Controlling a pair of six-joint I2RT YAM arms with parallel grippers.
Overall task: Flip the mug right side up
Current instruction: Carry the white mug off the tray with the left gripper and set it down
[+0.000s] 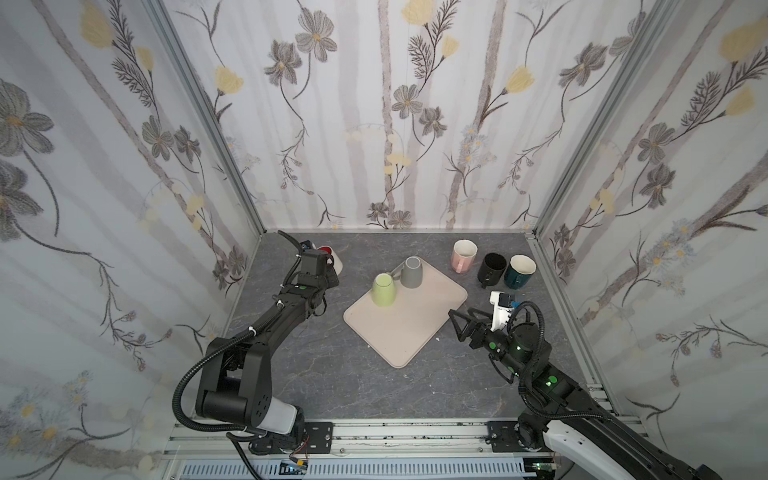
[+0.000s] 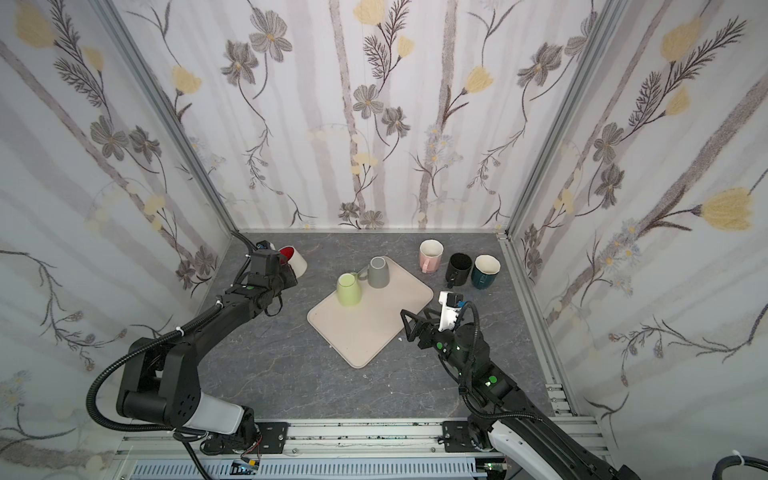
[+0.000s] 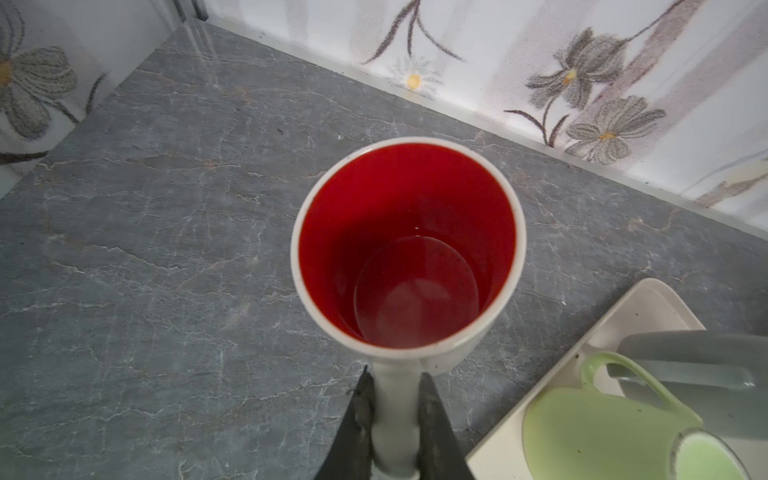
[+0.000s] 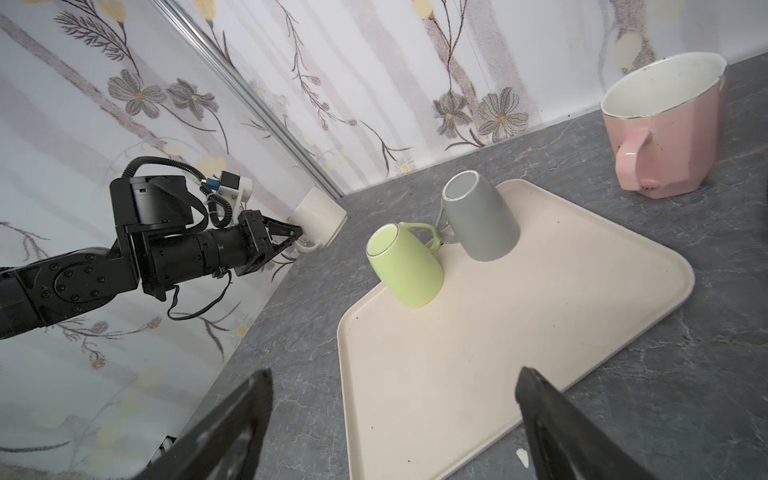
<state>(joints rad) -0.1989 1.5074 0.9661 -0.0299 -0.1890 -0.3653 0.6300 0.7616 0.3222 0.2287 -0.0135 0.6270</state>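
A white mug with a red inside (image 3: 409,249) is at the back left of the table, mouth up and leaning. It also shows in both top views (image 1: 332,257) (image 2: 296,258). My left gripper (image 3: 395,374) (image 1: 330,272) is shut on the mug's handle (image 3: 395,419), one finger on each side. I cannot tell whether the mug's base touches the table. A green mug (image 1: 384,291) (image 4: 405,266) and a grey mug (image 1: 411,272) (image 4: 482,220) stand upside down on the beige tray (image 1: 415,332). My right gripper (image 1: 460,312) (image 4: 392,378) hangs open and empty over the tray's near right edge.
A pink mug (image 1: 463,255), a black mug (image 1: 492,268) and a teal mug (image 1: 519,272) stand upright in a row at the back right. Papered walls close in the left, back and right sides. The left arm (image 4: 124,257) reaches along the left wall.
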